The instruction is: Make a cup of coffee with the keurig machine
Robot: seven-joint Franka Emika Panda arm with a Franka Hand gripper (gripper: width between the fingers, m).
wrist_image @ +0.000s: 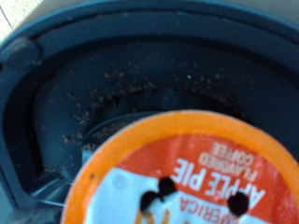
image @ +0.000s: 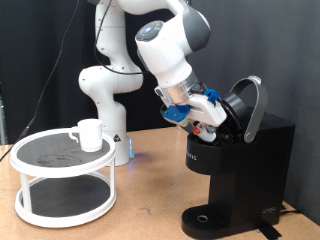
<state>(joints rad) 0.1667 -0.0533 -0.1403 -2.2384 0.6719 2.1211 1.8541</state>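
The keurig machine (image: 235, 165) stands on the desk (image: 150, 215) at about four o'clock in the exterior view, a boxy matte black unit with faint white lettering on its front and a round drip base (image: 208, 218) at its foot. Its rounded top lid (image: 250, 105) is swung up and open, tilted back toward two o'clock.

The white robot arm (image: 150, 50) bends down from twelve o'clock, and its hand (image: 212, 115) sits right at the open mouth of the machine, under the raised lid. Its fingers, below the blue and white parts at the wrist, are closed on a pod.

The wrist view looks straight into the dark pod chamber (wrist_image: 84, 103), whose walls are speckled with coffee grounds. A pod (wrist_image: 192, 173) fills the lower part of that view, with an orange rim and a red and white label reading "APPLE PIE"; its foil shows two or three dark puncture holes. It is being held by the hand at the mouth of the chamber.

The cup (image: 89, 134), a plain white mug, stands well apart at nine o'clock, upright on the top tier of a round white two-tier rack (image: 63, 175) with dark mesh shelves. The lower shelf shows nothing on it.
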